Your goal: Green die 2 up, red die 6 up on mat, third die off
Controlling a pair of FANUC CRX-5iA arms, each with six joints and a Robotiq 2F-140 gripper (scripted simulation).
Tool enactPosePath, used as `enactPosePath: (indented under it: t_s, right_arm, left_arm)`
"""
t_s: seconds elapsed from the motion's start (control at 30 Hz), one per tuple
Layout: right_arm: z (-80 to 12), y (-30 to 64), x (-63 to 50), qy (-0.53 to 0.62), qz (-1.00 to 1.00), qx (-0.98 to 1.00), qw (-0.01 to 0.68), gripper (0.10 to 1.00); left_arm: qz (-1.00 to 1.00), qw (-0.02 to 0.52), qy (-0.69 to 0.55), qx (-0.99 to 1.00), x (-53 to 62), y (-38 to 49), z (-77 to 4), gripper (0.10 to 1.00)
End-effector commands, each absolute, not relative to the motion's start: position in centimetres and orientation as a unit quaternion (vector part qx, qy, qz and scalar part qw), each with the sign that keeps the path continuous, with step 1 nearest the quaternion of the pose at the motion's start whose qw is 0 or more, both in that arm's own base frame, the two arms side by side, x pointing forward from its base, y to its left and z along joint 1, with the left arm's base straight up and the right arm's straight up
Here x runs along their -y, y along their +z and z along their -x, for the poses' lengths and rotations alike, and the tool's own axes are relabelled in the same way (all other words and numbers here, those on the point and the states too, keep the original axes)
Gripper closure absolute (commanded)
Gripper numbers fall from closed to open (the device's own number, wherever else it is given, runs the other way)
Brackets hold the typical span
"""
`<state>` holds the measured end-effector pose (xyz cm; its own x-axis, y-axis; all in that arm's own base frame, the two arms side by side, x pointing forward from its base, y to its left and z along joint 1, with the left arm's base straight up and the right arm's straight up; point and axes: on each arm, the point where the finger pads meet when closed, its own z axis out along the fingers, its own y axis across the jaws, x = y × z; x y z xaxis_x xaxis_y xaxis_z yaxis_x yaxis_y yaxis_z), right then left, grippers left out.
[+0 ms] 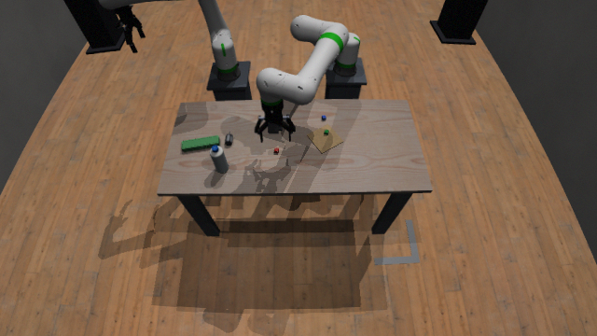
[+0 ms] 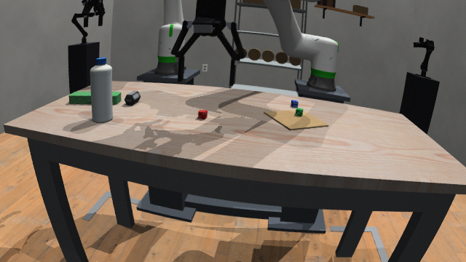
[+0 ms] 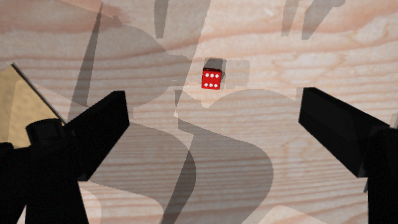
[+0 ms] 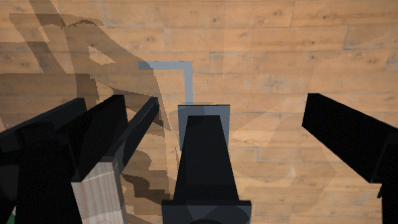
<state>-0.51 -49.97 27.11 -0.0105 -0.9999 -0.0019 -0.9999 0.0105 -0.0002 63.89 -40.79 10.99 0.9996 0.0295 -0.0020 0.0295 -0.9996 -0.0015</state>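
The red die [image 1: 276, 150] [image 2: 202, 114] [image 3: 211, 79] sits flat on the table, off the mat; the left wrist view shows six pips on its top face. The green die [image 1: 326, 132] [image 2: 299, 112] rests near the back corner of the tan mat [image 1: 323, 147] [image 2: 290, 125] [image 3: 10, 100]; its pips are too small to read. The blue die [image 1: 324, 118] [image 2: 294, 103] lies on the table behind the mat. My left gripper [image 1: 277, 138] [image 2: 206, 83] [image 3: 213, 106] is open and empty, above and slightly behind the red die. My right gripper [image 1: 138, 43] [image 4: 214, 110] is open and empty, away from the table.
A white bottle [image 1: 219, 161] [image 2: 102, 92] with a blue cap stands at the table's left side. Behind it lie a green block [image 1: 201, 143] [image 2: 80, 97] and a dark cylindrical object [image 1: 229, 139] [image 2: 132, 98]. A black pedestal [image 4: 207, 160] shows below my right gripper.
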Motion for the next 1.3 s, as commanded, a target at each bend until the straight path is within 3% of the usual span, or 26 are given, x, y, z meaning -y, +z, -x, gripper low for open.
enactPosePath:
  t_s: [0.0, 1.27]
  right_arm:
    - [0.53, 27.2, 50.0, 0.0, 0.703, -0.711, 0.0, 0.098]
    - [0.53, 27.2, 50.0, 0.0, 0.703, -0.711, 0.0, 0.098]
  left_arm:
    - [1.0, 0.0, 0.0, 0.015, 40.82, 11.17, -63.92, 0.807]
    - [1.0, 0.0, 0.0, 0.015, 40.84, 10.41, -63.96, 0.807]
